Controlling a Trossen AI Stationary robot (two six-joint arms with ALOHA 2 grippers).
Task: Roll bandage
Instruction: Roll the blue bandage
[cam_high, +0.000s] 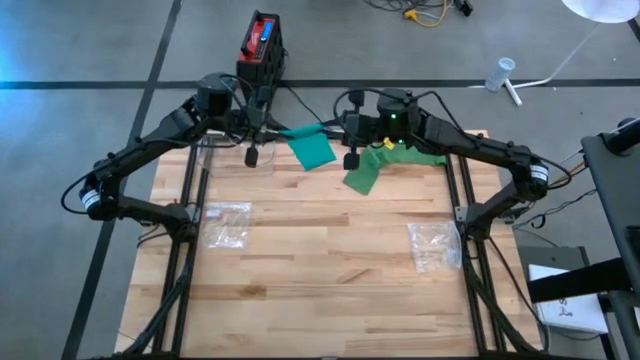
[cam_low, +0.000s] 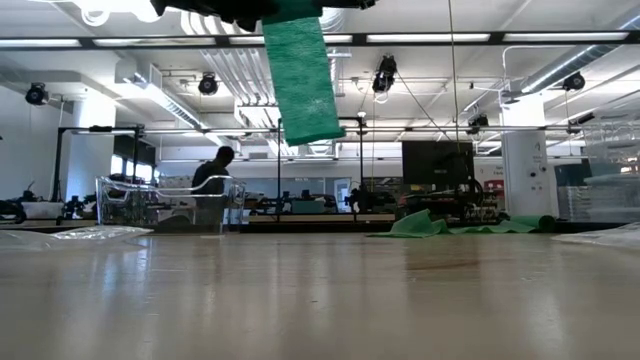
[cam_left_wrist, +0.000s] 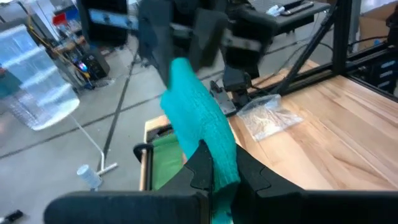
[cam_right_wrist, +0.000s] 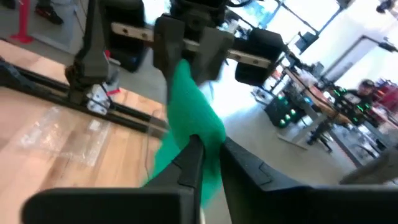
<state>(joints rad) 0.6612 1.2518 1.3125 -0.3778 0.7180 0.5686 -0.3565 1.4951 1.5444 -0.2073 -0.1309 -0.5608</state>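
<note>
A green bandage (cam_high: 313, 152) hangs in the air over the table's far edge, between my two grippers. In the low view a flat strip of the bandage (cam_low: 300, 75) drops from the top of the picture, and its free lower end (cam_low: 315, 135) stays clear of the table. My left gripper (cam_high: 285, 130) reaches in from the left and is shut on the bandage. My right gripper (cam_high: 337, 128) comes from the right and is shut on it too. More green bandage (cam_high: 380, 168) lies heaped on the table at the far right; whether it joins the hanging piece I cannot tell. My left gripper pinches the bandage (cam_left_wrist: 219, 163) between its two fingers, which come nearly level from the table's left. From there the cloth runs on to the other gripper (cam_left_wrist: 180, 68), lifted clear of the table. My right gripper pinches the bandage (cam_right_wrist: 208, 146) between its two fingers, nearly level from the table's right. The cloth passes between the fingers and continues to the left gripper (cam_right_wrist: 183, 68). One layer or several, I cannot tell.
Two clear plastic bags lie on the wood, one at the left (cam_high: 228, 222) and one at the right (cam_high: 435, 246). A clear container (cam_low: 160, 203) stands at the far left edge. A red and black device (cam_high: 262, 45) sits on the floor beyond the table.
</note>
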